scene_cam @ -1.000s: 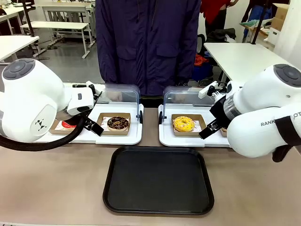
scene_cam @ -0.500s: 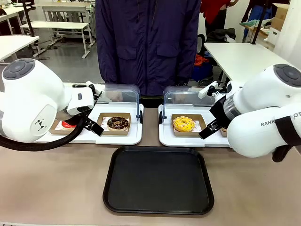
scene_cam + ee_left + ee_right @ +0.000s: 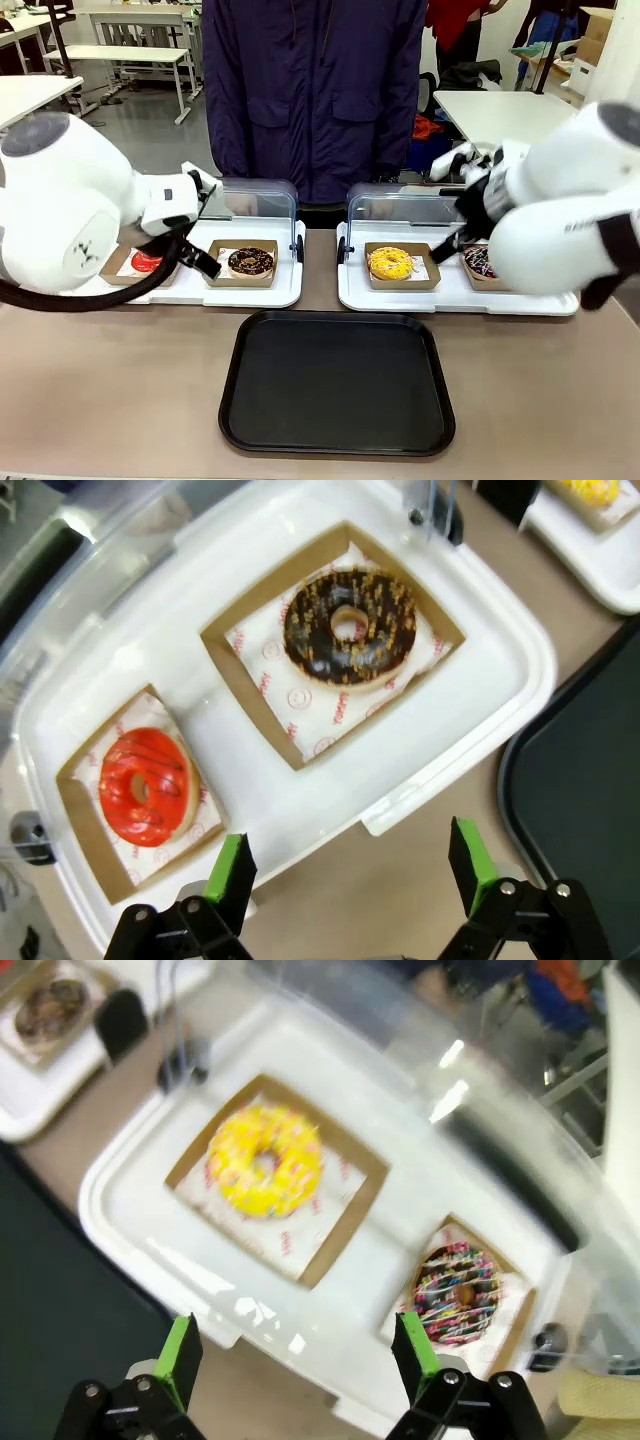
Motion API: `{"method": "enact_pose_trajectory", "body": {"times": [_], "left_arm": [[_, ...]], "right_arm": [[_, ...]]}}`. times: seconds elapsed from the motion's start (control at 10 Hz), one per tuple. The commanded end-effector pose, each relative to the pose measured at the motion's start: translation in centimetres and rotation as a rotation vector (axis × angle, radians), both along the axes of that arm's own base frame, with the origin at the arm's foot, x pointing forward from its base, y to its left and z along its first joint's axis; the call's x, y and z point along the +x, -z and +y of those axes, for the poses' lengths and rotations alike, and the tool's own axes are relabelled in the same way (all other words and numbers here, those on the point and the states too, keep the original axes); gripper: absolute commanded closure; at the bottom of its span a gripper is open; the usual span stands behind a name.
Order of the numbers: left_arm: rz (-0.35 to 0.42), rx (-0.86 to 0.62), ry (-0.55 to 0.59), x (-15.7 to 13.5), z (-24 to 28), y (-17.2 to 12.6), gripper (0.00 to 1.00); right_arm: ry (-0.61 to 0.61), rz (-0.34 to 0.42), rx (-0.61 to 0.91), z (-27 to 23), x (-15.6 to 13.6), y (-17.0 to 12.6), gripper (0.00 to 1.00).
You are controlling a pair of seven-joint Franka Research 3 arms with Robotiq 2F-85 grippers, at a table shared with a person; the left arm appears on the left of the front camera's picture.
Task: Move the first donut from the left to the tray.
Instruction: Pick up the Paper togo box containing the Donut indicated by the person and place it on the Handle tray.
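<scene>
**Arms raised a little, red donut [image 3: 147, 785] not yet touched**

My left claw [image 3: 348, 858] is released: the two green pads stand wide apart and nothing is between them. It hangs over the near edge of the left white tray [image 3: 420, 750]. The red donut lies far and to the left of it, and I do not touch it. The donut sits in its small brown box, at the left end of this white tray. The chocolate donut [image 3: 350, 625] is in the next box to its right.

My right claw [image 3: 297, 1345] is also released, with its pads apart and empty. It hangs over the near edge of the right white tray [image 3: 350, 1290], where the yellow donut [image 3: 265, 1160] and a donut with coloured sprinkles [image 3: 462, 1293] lie in their boxes. This view is somewhat blurred.

Compared with one second ago, both my arms have gone up and a bit outward. In the front view my left arm covered most of the red donut before; now more of the donut shows. My right arm hid the sprinkled donut before; now it is in sight. The donuts themselves have not moved.

The black tray [image 3: 337, 385] is at the same place, near the middle of the table [image 3: 120, 380], just before the two white trays. The person [image 3: 315, 90] stands at the far side as before.
</scene>
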State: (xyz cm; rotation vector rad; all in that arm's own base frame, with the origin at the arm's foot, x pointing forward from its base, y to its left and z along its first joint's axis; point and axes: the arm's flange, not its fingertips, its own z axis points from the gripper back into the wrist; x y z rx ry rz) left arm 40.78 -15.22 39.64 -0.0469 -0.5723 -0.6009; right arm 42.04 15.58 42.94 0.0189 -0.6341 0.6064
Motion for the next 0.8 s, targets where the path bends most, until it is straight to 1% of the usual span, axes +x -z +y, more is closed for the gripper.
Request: {"method": "enact_pose_trajectory", "body": {"times": [0.0, 0.2, 0.4, 0.5, 0.6, 0.7], "left_arm": [[0.025, -0.063, 0.066, 1.1, 2.5, -6.2, 0.00], [0.058, -0.118, 0.188, 1.5, 5.2, -10.3, 0.00], [0.071, -0.175, 0.343, 1.3, 9.4, -13.4, 0.00], [0.064, -0.206, 0.418, 1.2, 11.5, -14.2, 0.00], [0.055, -0.229, 0.476, 1.2, 13.1, -14.4, 0.00], [0.032, -0.257, 0.512, 1.4, 14.8, -14.4, 0.00]], "right_arm": [[0.018, -0.021, 0.058, -2.3, 0.9, -6.5, 0.00], [0.003, -0.014, 0.159, -6.8, 0.9, -9.7, 0.00], [-0.024, -0.012, 0.264, -12.9, 0.1, -11.7, 0.00], [-0.047, -0.019, 0.324, -16.0, -0.4, -12.2, 0.00], [-0.098, -0.020, 0.377, -18.3, -0.8, -12.2, 0.00], [-0.139, -0.034, 0.403, -20.1, -0.8, -12.0, 0.00]]}}
